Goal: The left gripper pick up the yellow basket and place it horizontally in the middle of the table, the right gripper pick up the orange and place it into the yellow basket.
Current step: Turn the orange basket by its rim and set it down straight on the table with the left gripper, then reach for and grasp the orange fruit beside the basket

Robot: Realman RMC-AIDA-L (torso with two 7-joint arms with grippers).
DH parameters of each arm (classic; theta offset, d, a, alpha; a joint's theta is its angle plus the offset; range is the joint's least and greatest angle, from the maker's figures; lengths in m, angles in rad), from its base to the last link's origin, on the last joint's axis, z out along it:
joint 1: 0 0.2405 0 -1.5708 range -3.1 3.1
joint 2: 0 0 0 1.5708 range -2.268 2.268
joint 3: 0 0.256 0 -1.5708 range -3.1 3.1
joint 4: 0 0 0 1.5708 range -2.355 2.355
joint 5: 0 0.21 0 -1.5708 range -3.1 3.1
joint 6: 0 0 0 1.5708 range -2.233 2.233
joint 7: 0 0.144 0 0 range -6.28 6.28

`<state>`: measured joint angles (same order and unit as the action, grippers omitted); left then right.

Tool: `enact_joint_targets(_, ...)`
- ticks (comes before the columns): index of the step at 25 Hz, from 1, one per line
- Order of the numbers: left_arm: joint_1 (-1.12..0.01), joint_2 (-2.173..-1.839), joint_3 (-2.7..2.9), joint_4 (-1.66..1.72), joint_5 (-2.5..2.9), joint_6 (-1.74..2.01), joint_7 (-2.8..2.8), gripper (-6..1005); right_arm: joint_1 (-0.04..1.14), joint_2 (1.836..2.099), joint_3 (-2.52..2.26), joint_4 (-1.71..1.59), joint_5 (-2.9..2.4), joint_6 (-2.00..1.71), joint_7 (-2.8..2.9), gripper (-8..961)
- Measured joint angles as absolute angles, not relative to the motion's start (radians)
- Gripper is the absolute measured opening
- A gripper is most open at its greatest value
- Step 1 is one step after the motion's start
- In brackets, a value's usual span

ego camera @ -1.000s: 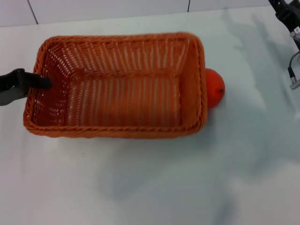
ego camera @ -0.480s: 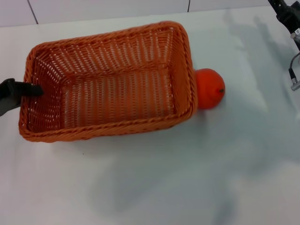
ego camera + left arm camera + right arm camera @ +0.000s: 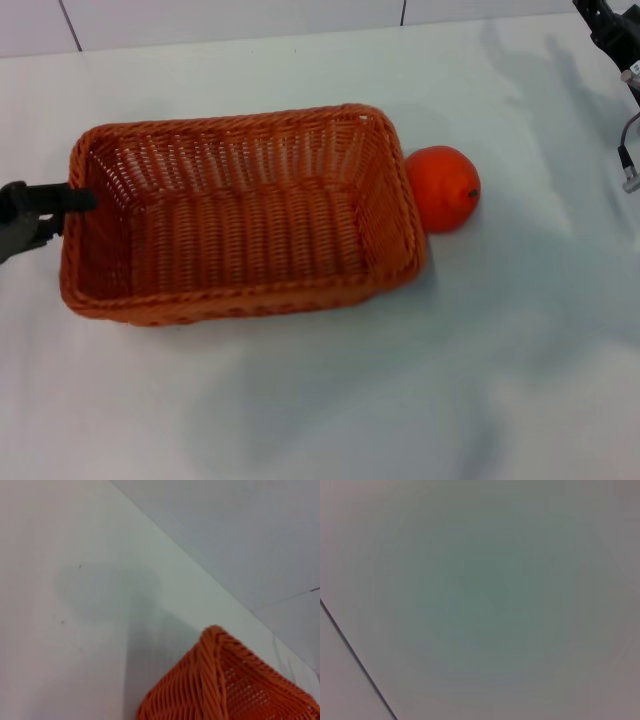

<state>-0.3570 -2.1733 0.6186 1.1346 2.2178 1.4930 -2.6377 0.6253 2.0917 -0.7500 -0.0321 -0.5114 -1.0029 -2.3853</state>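
The yellow basket [image 3: 240, 228], an orange-brown woven wicker one, sits flat on the white table [image 3: 330, 400], long side running left to right. My left gripper [image 3: 72, 200] is at the basket's left end, its black fingers opening over the braided rim. A corner of the basket also shows in the left wrist view [image 3: 225, 690]. The orange [image 3: 443, 188] rests on the table against the basket's right end, outside it. My right gripper [image 3: 612, 28] is at the far right back corner, only partly in view and far from the orange.
Cables [image 3: 628, 150] hang from the right arm at the right edge. The table's back edge meets a white tiled wall [image 3: 230, 20]. The right wrist view shows only a plain pale surface with one dark seam [image 3: 355, 655].
The basket has swung and come down from a raised, tilted pose to lie flat on the table, slightly nearer me. The left gripper moved with it. The orange and right arm stayed still.
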Motion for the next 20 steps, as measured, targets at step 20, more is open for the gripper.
enact_joint_targets(20,-0.293,-2.162,0.379,0.814,1.593,1.611,-1.668,624,0.592,1.960,-0.993,-0.396,-1.260,-1.004,-1.820,925)
